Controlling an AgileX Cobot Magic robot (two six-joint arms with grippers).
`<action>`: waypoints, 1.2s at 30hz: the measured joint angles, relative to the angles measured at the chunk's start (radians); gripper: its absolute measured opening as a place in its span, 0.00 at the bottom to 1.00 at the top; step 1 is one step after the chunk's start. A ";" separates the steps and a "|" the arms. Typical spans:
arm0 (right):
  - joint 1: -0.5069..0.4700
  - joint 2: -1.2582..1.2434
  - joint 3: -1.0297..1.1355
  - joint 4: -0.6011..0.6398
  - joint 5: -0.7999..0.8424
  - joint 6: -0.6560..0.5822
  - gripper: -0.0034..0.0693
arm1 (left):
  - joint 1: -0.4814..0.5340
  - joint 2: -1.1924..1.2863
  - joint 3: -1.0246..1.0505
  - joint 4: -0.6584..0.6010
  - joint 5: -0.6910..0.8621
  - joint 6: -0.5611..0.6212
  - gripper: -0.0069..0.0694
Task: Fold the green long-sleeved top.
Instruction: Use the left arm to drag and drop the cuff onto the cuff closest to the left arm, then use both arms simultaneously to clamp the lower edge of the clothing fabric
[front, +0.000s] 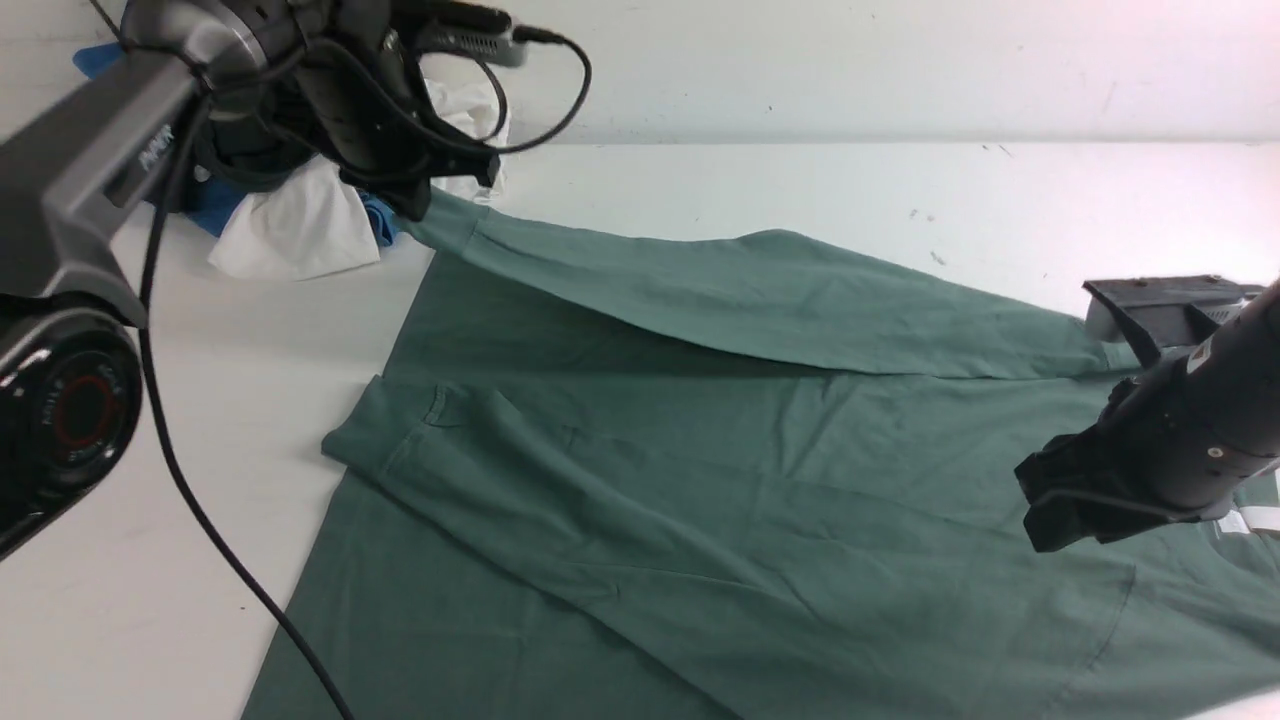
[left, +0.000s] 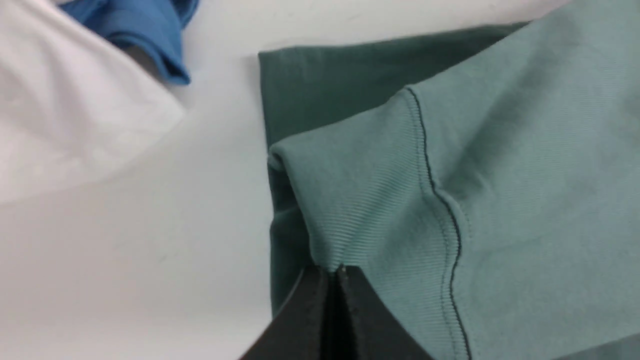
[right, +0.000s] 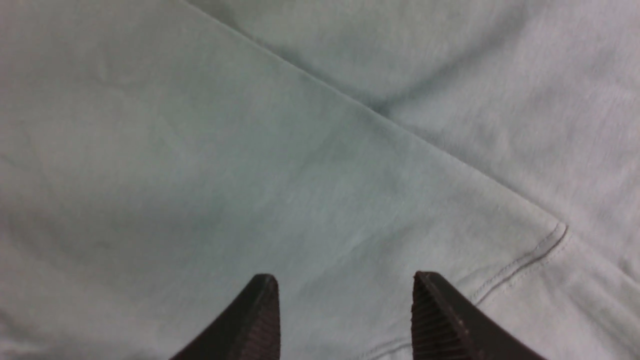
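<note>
Green long-sleeved top (front: 700, 480) lies spread over the white table (front: 800, 190), from centre to the near and right edges. One sleeve is folded across its body. The left arm reaches to the far left, and the left gripper (left: 334, 272) points down with its jaws pinched tight on the ribbed cuff (left: 360, 200) of the far sleeve. The right arm comes in low from the right. The right gripper (right: 345, 285) hangs over the cloth with its jaws apart, holding nothing. Beside the pinched cuff, at far left, a white garment (front: 300, 225) and a blue garment (front: 215, 210) lie heaped.
</note>
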 joint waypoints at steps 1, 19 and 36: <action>0.000 -0.004 -0.001 0.000 0.013 -0.002 0.52 | 0.000 -0.027 0.008 0.000 0.008 0.000 0.08; 0.000 -0.277 -0.001 0.011 0.114 -0.027 0.52 | 0.000 -0.495 0.833 -0.042 -0.085 -0.072 0.08; 0.105 -0.288 -0.001 0.041 0.165 -0.050 0.52 | 0.000 -0.516 1.116 -0.015 -0.315 -0.073 0.28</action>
